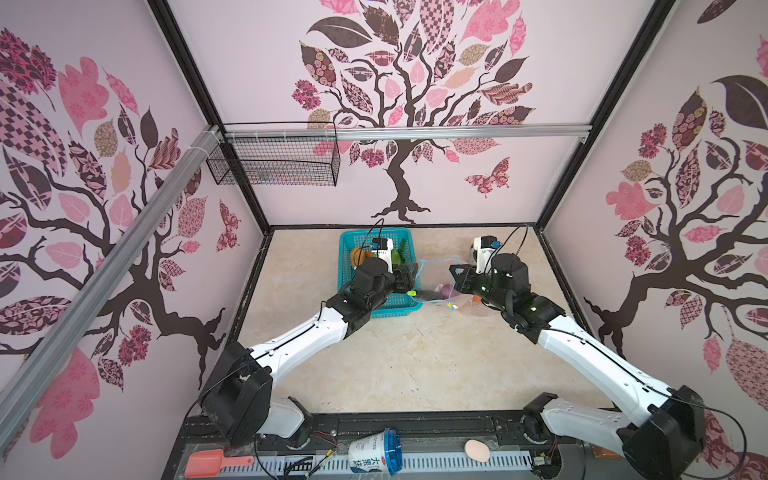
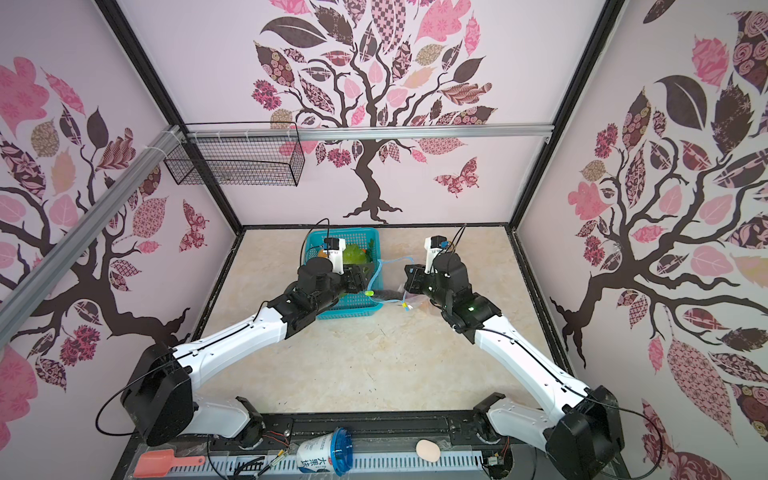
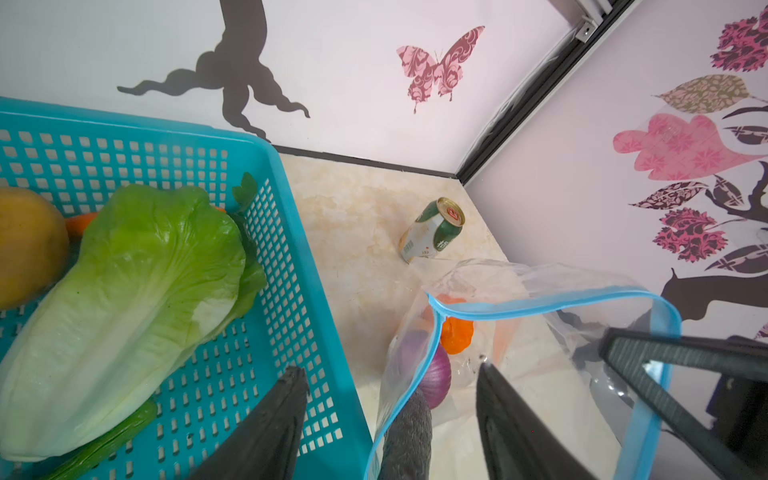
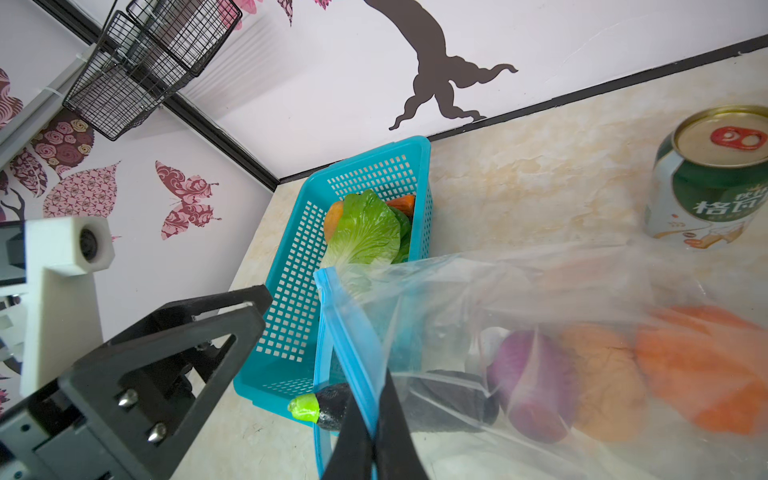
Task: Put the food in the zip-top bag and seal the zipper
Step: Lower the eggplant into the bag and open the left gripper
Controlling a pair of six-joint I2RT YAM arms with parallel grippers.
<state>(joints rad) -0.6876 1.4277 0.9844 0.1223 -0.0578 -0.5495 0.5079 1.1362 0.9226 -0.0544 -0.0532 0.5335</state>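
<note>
My right gripper (image 4: 374, 415) is clamped on the thin light blue zipper strip (image 4: 345, 324) of the clear floppy zip-top bag (image 4: 540, 282), just beside the teal perforated plastic basket (image 4: 291, 299). My left gripper (image 3: 390, 370) is spread apart, with the dark toy eggplant (image 3: 407, 436) below its jaws at the bag's mouth.

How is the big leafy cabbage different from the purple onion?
The cabbage is green and white, the onion purple. The cabbage is long and leafy and looks much bigger; the onion is small and round. The cabbage lies in the teal basket, while the onion is already inside the clear zip-top bag. Both are vegetables.
</note>
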